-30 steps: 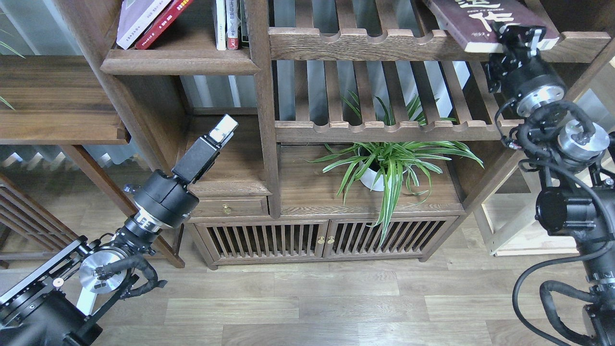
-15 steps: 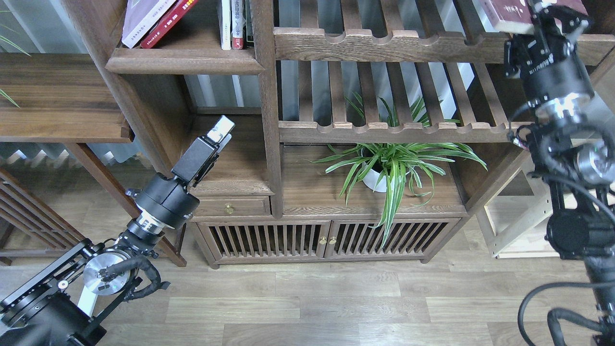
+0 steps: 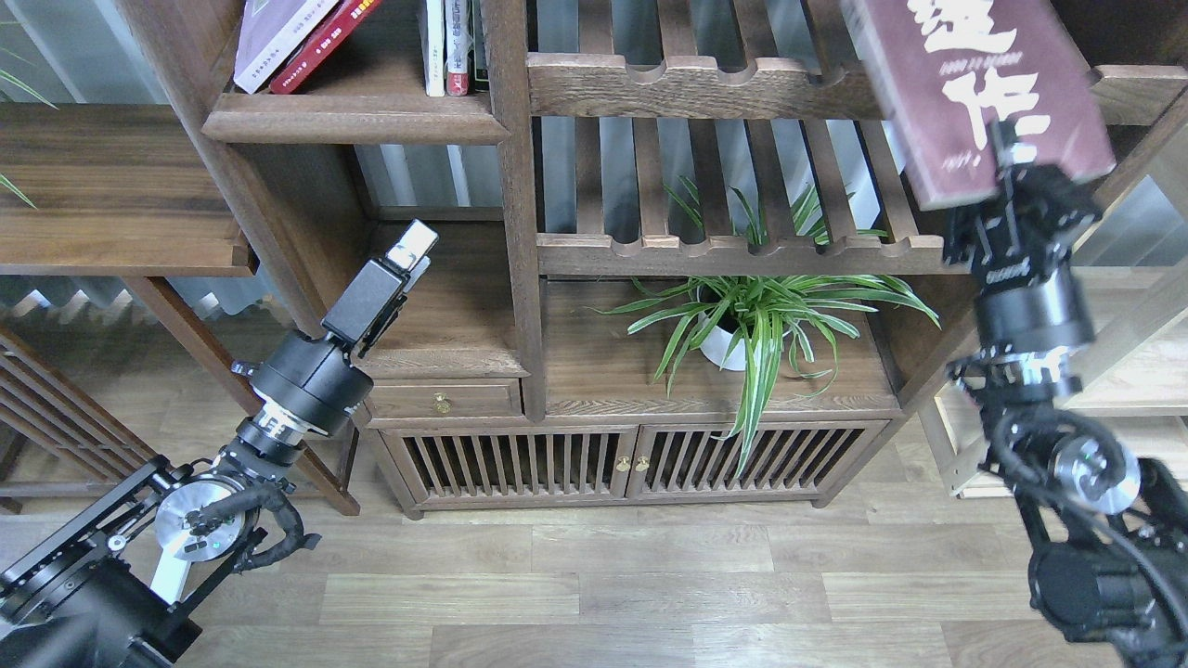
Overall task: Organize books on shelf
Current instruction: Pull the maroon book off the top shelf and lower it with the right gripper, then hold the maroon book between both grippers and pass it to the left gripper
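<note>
My right gripper [image 3: 1016, 162] is shut on the lower edge of the dark brown book [image 3: 974, 88] with large white Chinese characters. It holds the book up, cover facing me, in front of the upper slatted rack [image 3: 696, 83] of the dark walnut shelf [image 3: 506, 213]. The pale lavender book [image 3: 274, 37] and the red book [image 3: 325, 42] lean together on the upper left board [image 3: 353, 116]. My left gripper [image 3: 413, 249] is shut and empty, low in front of the small compartment above the drawer [image 3: 444, 401].
Two thin upright books [image 3: 445, 46] stand at the right end of the upper left board. A potted spider plant [image 3: 752, 320] sits on the board under the lower rack. Slatted cabinet doors [image 3: 631, 459] are below. A pale wood frame [image 3: 1104, 399] stands at the right.
My right arm has pulled back, bringing the brown book off the upper rack so its full cover shows. My left gripper has shifted slightly left.
</note>
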Tool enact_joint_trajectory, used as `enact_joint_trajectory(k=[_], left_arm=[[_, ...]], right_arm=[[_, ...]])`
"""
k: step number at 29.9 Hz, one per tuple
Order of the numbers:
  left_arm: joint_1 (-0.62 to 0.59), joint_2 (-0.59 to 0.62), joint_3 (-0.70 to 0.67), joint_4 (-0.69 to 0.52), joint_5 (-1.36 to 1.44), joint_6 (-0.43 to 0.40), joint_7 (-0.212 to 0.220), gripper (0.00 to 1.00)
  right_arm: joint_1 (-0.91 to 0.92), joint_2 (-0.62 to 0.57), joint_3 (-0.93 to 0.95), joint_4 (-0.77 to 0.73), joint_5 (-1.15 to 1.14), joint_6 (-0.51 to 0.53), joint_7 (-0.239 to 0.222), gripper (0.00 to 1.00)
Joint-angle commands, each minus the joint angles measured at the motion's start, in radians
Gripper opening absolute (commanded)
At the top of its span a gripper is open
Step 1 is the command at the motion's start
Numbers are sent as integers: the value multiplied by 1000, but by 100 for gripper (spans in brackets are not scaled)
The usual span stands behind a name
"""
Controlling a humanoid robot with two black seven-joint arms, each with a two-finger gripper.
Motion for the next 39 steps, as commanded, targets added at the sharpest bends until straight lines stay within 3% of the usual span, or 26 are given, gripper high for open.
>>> enact_joint_trajectory(k=[1, 12, 17, 22, 33, 39], left_arm=[[-13, -13, 1, 15, 0, 0, 4, 98], [-36, -123, 16, 27, -103, 0, 16, 98], [-68, -174, 21, 92, -102, 0, 20, 98], [-60, -171, 90, 153, -105, 0, 65, 98], [-47, -160, 162, 147, -109, 0, 73, 98], [-25, -142, 168, 133, -109, 0, 115, 97]], right_arm=[[-68, 5, -17, 1, -5, 1, 0, 6], [-88, 35, -184, 4, -92, 1, 1, 5], [-88, 168, -259, 4, -159, 1, 3, 5], [-89, 239, -322, 4, -247, 1, 1, 5], [-97, 321, -457, 2, -321, 1, 1, 5], [-97, 331, -483, 2, -327, 1, 0, 5]])
